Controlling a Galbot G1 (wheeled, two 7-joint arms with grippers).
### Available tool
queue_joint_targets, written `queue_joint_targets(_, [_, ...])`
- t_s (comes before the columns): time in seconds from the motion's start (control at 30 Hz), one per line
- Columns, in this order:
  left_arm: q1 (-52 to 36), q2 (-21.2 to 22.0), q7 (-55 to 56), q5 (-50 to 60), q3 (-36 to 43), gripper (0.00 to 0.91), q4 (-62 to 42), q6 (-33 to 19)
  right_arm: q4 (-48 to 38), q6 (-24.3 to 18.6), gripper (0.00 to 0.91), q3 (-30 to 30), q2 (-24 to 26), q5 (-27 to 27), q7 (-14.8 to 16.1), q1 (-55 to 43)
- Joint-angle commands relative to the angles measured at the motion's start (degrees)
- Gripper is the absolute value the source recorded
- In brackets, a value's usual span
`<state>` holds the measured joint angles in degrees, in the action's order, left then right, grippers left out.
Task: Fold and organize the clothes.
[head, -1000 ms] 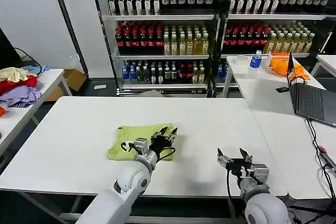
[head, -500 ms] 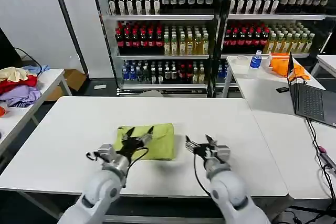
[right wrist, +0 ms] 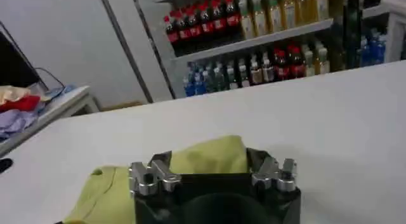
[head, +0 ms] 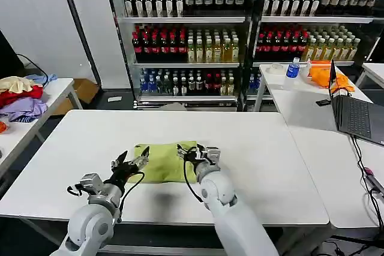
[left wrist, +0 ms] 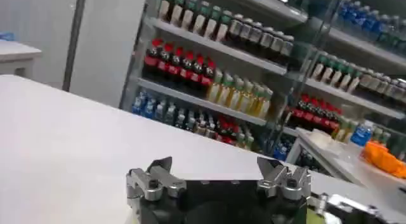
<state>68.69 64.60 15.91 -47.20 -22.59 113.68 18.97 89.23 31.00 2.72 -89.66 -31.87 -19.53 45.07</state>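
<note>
Behind your white bench (head: 252,142) stand shelves (head: 186,19) packed with rows of bottled drinks, and a second bench to your right carries a laptop (head: 354,112). A side bench at your left holds a pile of garments (head: 21,97). The lime T-shirt (head: 162,161) lies folded into a compact rectangle near the middle of your bench, toward the front edge. Your left pincer (head: 129,165) sits just beside the shirt's left edge, well above the bench, with its fingers spread wide and nothing between them; the left wrist view shows the same wide gap in that pincer (left wrist: 216,174), looking out across bare bench top. Your right pincer (head: 198,153) is at the shirt's right edge, over or touching the cloth, also spread wide and gripping nothing. From the right wrist camera, that pincer (right wrist: 214,171) frames the T-shirt (right wrist: 203,157) lying just ahead of it.
</note>
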Motion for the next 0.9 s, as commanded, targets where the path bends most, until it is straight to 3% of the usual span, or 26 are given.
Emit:
queue_joint_targets(0.03, [2.37,-0.38,0.16,-1.67,-2.89,0.907,1.33,-0.15,-9.49,-2.88,0.000,-1.71,-4.66,-0.35,-1.07,-3.77])
queue_joint_targets(0.53, [1.84,-0.62,0.13,-1.94,-2.20,0.907,1.02,-0.23,-9.73,-3.94,0.000,2.07,-2.48,0.28,-2.77,-4.38])
queue_joint_targets(0.9, [1.90,-0.69,0.08,-1.76,-1.06,0.907,1.39,-0.13,-9.06,-3.23,0.000,4.99,3.19,1.11,-3.22,-5.06])
